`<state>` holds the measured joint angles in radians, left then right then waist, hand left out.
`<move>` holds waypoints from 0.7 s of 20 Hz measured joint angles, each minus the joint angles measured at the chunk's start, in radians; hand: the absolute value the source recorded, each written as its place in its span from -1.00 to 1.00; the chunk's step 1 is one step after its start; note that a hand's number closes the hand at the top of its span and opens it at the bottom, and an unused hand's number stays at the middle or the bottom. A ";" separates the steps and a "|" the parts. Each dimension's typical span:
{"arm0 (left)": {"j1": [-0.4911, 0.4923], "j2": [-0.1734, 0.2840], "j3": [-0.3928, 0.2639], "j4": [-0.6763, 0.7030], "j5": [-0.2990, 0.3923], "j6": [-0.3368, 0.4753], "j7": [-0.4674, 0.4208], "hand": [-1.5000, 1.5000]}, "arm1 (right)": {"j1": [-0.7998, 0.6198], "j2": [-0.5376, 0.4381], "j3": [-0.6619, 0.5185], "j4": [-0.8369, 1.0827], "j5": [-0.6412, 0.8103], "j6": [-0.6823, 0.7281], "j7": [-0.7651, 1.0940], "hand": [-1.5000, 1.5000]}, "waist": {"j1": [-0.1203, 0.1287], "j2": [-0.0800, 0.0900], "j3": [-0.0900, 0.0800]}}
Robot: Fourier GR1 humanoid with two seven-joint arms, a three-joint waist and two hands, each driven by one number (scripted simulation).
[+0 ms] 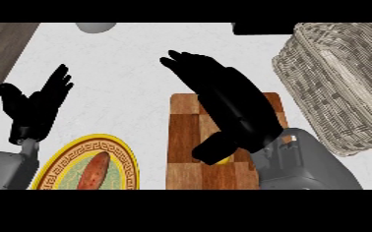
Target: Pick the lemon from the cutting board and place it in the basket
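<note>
Yellow lemon (mostly hidden) on wooden cutting board; wicker basket well right.

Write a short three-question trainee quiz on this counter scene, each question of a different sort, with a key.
1. True or false: the lemon already lies in the basket.
2. Which hand is over the cutting board? A) left hand B) right hand
3. Fill in: the sweet potato lies on the ____.

Key: 1 false; it is on the board, mostly hidden under the right hand. 2 B. 3 plate.

Right robot hand outstretched, fingers straight, thumb low; left robot hand open, fingers up, at left edge.
</note>
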<state>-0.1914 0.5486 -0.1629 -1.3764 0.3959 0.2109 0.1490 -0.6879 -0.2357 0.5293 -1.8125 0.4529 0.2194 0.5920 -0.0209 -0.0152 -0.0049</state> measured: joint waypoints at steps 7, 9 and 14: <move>0.000 -0.002 0.017 0.023 0.003 -0.032 -0.013 0.00 | -0.179 -0.058 -0.148 -0.016 -0.196 0.299 0.291 -1.00 | 0.006 0.005 0.002; 0.005 0.001 0.028 0.019 0.009 -0.041 -0.015 0.00 | -0.183 -0.081 -0.185 -0.013 -0.289 0.356 0.308 -1.00 | 0.006 0.005 0.002; 0.007 -0.015 0.029 0.017 -0.008 -0.033 -0.011 0.00 | -0.168 -0.166 -0.283 -0.041 -0.523 0.437 0.335 -1.00 | 0.003 0.006 0.003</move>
<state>-0.1844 0.5341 -0.1338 -1.3592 0.3877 0.1775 0.1384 -0.8561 -0.4012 0.2464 -1.8536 -0.0706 0.6562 0.9273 -0.0183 -0.0091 -0.0015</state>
